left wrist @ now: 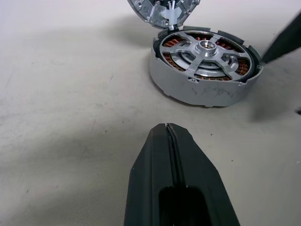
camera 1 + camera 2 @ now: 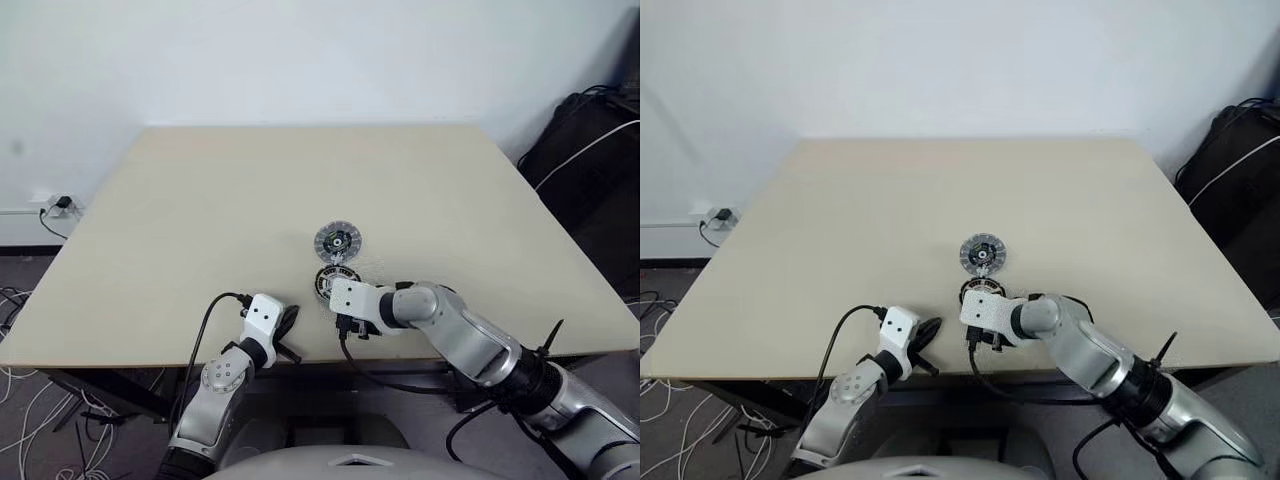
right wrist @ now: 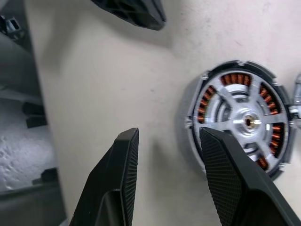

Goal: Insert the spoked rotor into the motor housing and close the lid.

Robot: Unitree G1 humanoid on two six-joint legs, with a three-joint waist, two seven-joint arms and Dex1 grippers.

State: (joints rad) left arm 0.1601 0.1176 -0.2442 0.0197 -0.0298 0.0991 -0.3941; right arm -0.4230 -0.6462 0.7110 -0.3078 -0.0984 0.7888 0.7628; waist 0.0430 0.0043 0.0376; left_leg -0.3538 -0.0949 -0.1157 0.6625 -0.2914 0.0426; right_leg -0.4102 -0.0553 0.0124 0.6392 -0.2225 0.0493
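The motor housing (image 1: 202,92) sits near the table's front edge, its copper coils showing around the silver spoked rotor (image 1: 205,52) that lies seated inside it. Just beyond it lies the lid (image 2: 338,241), ribbed face and dark centre up. My right gripper (image 3: 169,136) is open beside the housing (image 3: 240,117) on the near side, pointing down, with nothing between its fingers; one finger's tip overlaps the housing's rim in the right wrist view. My left gripper (image 1: 167,136) is shut and empty, resting low on the table a short way left of the housing.
The beige table (image 2: 200,220) stretches wide behind the parts. Its front edge runs just under both grippers. A black bag (image 2: 590,150) with cables stands off the table's right side. A wall socket (image 2: 60,205) with a plug is at far left.
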